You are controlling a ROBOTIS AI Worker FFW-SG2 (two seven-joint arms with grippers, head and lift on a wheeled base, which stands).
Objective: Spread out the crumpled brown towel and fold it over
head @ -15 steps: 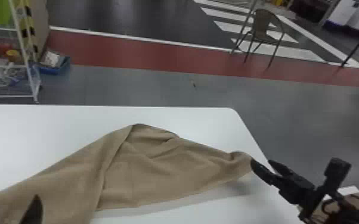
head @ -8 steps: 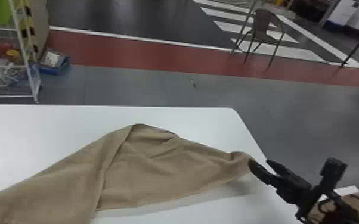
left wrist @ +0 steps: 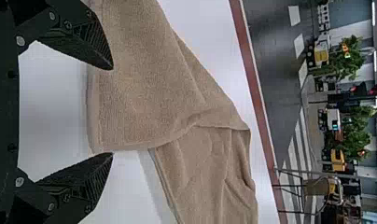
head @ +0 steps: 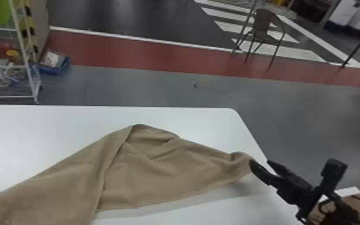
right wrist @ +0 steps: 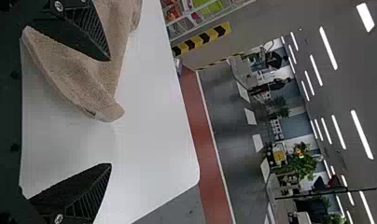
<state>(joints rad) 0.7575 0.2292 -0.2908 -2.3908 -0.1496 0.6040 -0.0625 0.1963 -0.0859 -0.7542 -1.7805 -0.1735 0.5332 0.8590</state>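
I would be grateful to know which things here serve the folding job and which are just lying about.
For the job:
brown cloth towel, still to be spread flat
white, round-cornered table beneath it
black left gripper, open
black right gripper, open

Just lying about:
brown, thin-legged chair
shallow blue tray
white wire rack

The towel [head: 158, 173] lies on the table [head: 53, 125], its right end just beside the right gripper [head: 260, 163] and the rest stretching left, before the left gripper [left wrist: 113, 111]. Beyond the table, well apart from the right gripper, a chair [head: 263, 27] stands ahead of it and a rack [head: 34, 86] far to its left.
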